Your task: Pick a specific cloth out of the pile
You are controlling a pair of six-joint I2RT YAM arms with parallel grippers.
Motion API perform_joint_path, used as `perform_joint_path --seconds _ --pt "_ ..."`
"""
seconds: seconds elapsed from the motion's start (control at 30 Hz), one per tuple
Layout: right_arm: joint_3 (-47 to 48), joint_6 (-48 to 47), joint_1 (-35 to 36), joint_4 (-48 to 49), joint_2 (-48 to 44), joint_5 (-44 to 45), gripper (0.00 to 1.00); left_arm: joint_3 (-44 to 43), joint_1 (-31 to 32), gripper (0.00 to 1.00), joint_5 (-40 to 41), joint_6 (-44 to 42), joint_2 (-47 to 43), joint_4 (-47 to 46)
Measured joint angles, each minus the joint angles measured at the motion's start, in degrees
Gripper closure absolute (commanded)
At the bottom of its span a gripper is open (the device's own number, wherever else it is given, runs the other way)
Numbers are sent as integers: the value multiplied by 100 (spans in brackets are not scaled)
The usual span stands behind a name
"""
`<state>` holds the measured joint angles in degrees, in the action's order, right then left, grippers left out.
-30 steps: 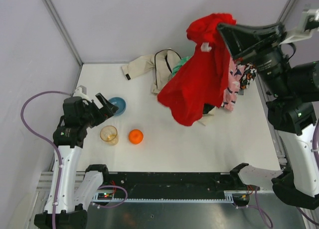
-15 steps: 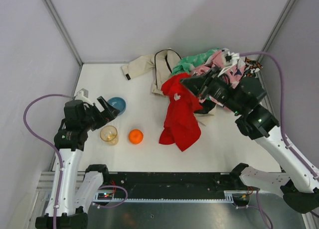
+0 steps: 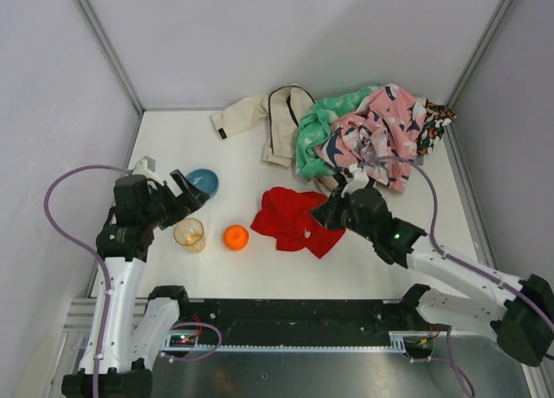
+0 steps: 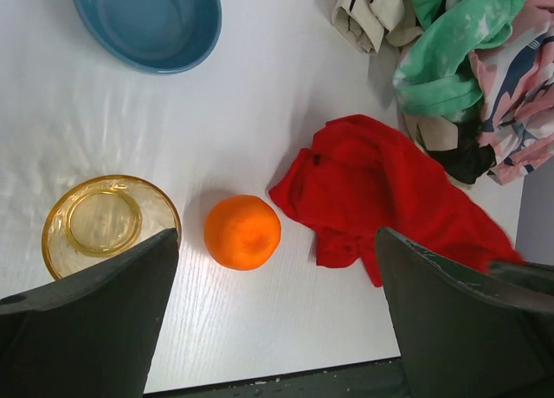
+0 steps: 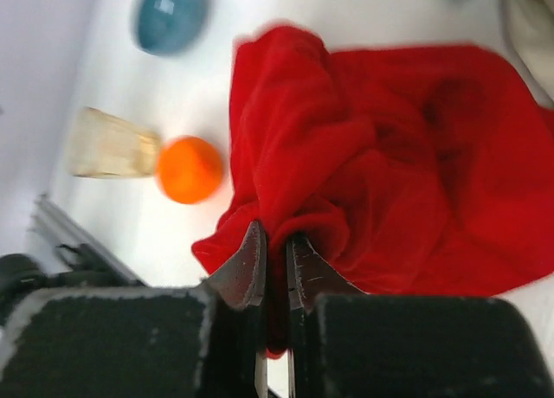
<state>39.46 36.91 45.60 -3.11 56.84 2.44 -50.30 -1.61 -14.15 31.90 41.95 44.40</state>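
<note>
Right wrist: r fingers [image 5: 248,264] pinch red cloth [image 5: 389,182]; lies nr pile [image 3: 372,130]

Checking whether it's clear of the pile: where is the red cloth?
Top view: the red cloth lies mid-table, just right of the orange ball, nearer than the pile, with the right gripper shut on its right edge.

Bright, even overhead light with soft, short shadows. Right wrist view is motion-blurred and the cloth [image 5: 389,182] edges smear. Left wrist view is sharp, with faint sheen on the table [image 4: 260,112].
</note>
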Motion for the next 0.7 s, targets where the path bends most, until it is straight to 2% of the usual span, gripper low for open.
perform_joint_path --seconds 0.2,0.27,0.3,0.33,0.37,0.47,0.7 --pt "-636 192 96 483 1215 258 55 33 0 0 48 4 101 0" --pt "-671 197 107 590 1497 293 35 39 0 0 50 4 133 2" --pt "-673 214 109 616 1541 299 21 42 0 0 50 4 136 2" --pt "-671 188 103 656 1550 313 11 42 0 0 50 4 133 2" --pt "-669 170 92 691 1521 323 6 42 0 0 50 4 129 2" --pt "-597 35 24 531 1185 407 1 42 0 0 50 4 122 2" --pt "160 -254 -546 -326 -411 905 1 42 0 0 94 0 122 2"
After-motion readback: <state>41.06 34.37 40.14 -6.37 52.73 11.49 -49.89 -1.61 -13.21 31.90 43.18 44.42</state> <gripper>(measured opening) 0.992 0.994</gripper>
